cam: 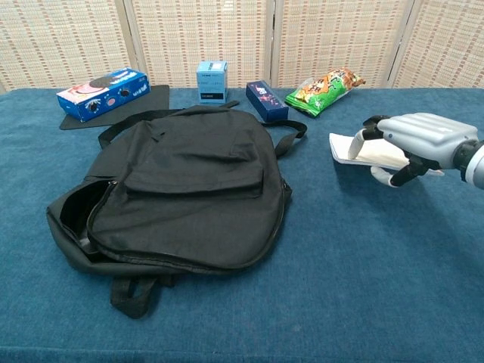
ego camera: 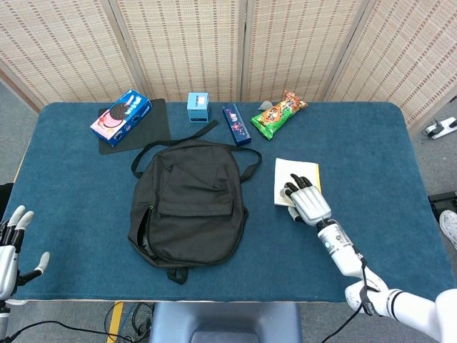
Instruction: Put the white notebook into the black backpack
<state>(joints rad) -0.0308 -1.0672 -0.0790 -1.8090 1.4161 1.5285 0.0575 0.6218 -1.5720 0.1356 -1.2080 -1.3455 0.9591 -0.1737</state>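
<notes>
- Gripping the white notebook [cam: 361, 150] at right of centre in the chest view, the right hand [cam: 414, 142] had its fingers [cam: 370, 134] curled over the top cover and its thumb underneath, so the book was pinched between them.
- The notebook's near end sat clear of the blue table [cam: 318, 287], tilted, while its far left corner looked close to the cloth; whether that corner touched could not be told.
- From the head view the right hand [ego camera: 307, 202] covered the notebook's [ego camera: 294, 174] lower part, so only the upper half and a yellow strip along its right edge showed.
- The right forearm ran off the lower right of the head view and the right edge of the chest view.
- The left hand [ego camera: 13, 246] appeared only at the lower left edge of the head view, cut off by the frame, fingers spread and holding nothing; the chest view did not show it.
- The black backpack [ego camera: 187, 202] lay flat left of centre, well apart from the notebook, its zip gaping along the lower left side in the chest view; the inside was too dark to make out.
- Along the upper part of the table sat a cookie box [ego camera: 121, 117] on a dark mat [ego camera: 146, 126], a small blue box [ego camera: 198, 107], a dark blue box [ego camera: 235, 124] and a green snack bag [ego camera: 277, 113].
- Print on these packages was too small to read.
</notes>
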